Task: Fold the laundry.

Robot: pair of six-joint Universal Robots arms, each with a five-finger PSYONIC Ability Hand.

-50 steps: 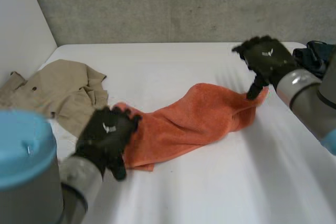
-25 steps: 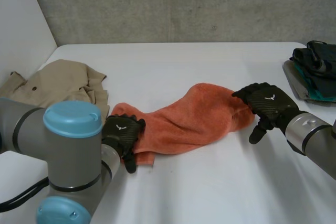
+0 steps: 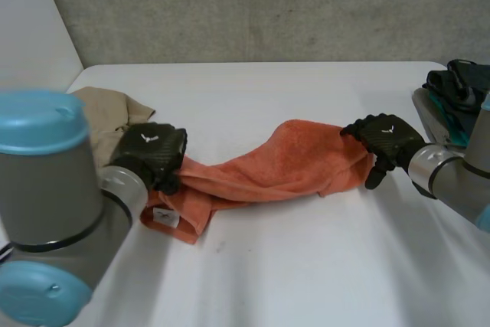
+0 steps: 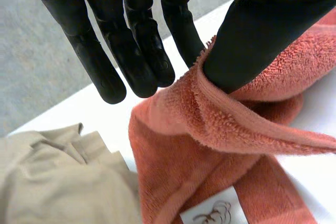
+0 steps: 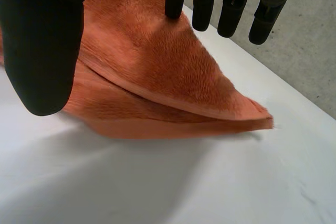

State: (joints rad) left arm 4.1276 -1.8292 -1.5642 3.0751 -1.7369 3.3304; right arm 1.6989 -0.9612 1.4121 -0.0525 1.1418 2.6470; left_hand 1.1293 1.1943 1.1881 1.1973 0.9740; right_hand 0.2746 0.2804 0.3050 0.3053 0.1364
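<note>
Left hand [image 3: 150, 152] pinches orange towel [image 3: 268, 171] edge — right hand [image 3: 387, 138] relaxed, fingertips [image 5: 174, 8] seemingly just touching other end.

Tag [image 4: 211, 214] on orange towel [image 3: 268, 172]: brown print illegible.

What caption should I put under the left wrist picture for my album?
The left hand pinches a fold of the orange towel beside the beige garment, white label showing.
</note>
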